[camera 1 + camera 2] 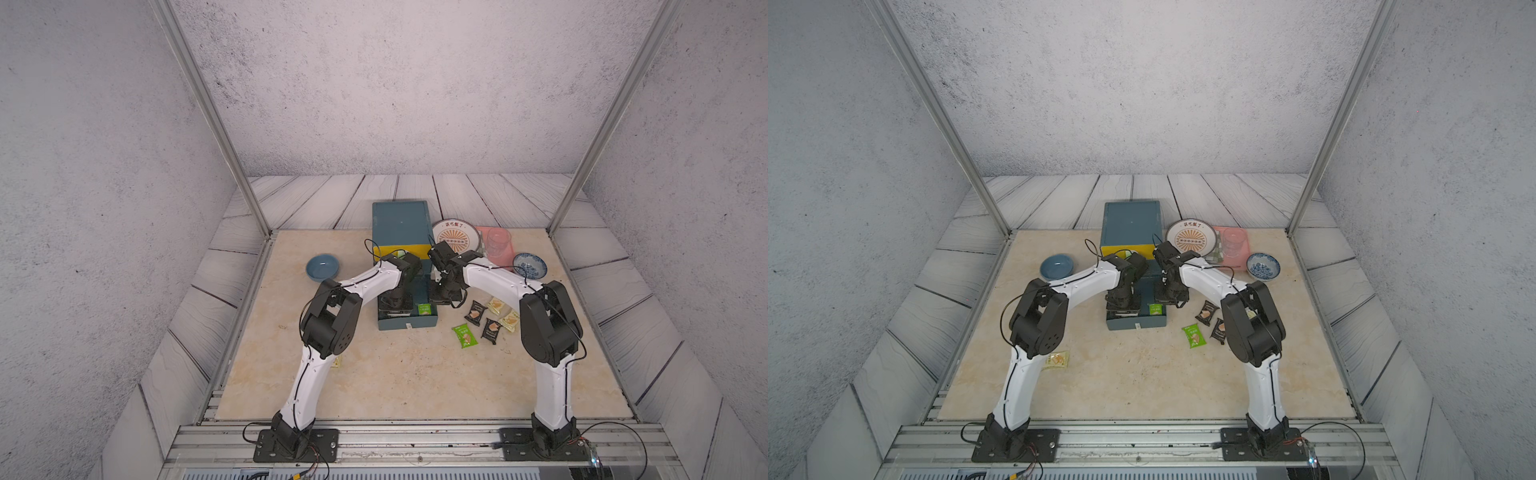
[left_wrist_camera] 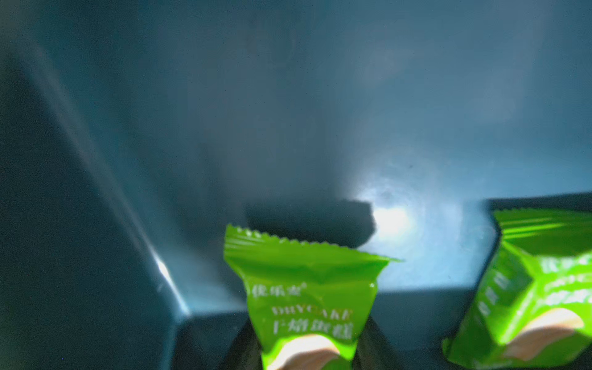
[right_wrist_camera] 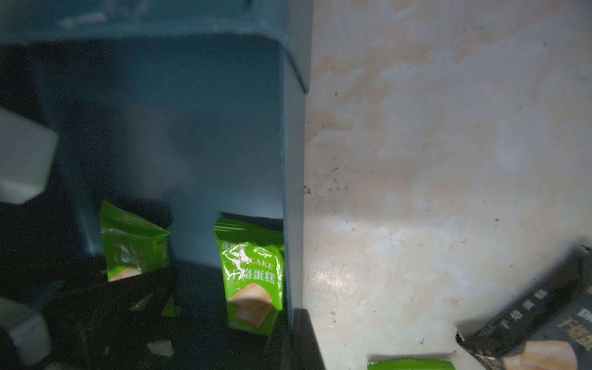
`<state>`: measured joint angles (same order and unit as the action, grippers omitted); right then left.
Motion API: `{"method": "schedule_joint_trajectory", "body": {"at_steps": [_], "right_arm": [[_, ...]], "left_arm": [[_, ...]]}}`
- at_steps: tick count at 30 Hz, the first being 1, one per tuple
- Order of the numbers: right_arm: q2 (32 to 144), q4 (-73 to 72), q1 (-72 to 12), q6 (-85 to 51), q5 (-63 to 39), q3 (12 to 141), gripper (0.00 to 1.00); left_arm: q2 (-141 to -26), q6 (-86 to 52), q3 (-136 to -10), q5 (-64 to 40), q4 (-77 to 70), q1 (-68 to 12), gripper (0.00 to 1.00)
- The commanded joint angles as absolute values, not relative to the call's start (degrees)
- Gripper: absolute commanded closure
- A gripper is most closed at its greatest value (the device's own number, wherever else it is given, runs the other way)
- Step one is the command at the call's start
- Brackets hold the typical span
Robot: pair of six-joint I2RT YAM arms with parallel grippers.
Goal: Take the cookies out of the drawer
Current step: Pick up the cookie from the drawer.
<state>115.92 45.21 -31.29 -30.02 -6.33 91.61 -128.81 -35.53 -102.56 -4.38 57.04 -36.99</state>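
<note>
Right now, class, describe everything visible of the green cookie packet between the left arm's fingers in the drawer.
The green packet is a glossy, crinkled plastic pillow wrapper with a serrated, crimped end seal, white printed characters and a tan biscuit picture. It looks unopened and sits inside the dark blue drawer, apart from a second green packet. The left arm's fingers flank its pictured end; whether they pinch it is unclear.
</note>
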Motion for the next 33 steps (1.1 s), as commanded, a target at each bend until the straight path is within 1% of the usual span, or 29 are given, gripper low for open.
{"method": "schedule_joint_trajectory", "body": {"at_steps": [1, 15, 25, 29, 33], "right_arm": [[116.3, 45.2, -31.2, -30.2, -6.1, 91.7, 1.0], [116.2, 45.4, -31.1, -30.4, -6.0, 91.8, 1.0], [116.6, 45.4, -31.0, -30.5, -5.8, 92.0, 1.0], [116.5, 45.3, -31.1, -30.7, -5.5, 92.2, 1.0], [116.5, 45.3, -31.1, -30.6, -5.4, 92.5, 1.0]], "left_arm": [[-126.4, -34.1, -101.7, -3.4, 57.3, -36.7, 0.58], [-117.2, -33.6, -104.6, -3.8, 58.7, -35.1, 0.58], [-109.5, -33.8, -105.3, -3.7, 62.1, -31.8, 0.58], [-103.9, -33.2, -100.3, -3.6, 63.3, -28.6, 0.58], [-98.0, -31.3, -91.2, -3.4, 61.2, -23.5, 0.57]]}}
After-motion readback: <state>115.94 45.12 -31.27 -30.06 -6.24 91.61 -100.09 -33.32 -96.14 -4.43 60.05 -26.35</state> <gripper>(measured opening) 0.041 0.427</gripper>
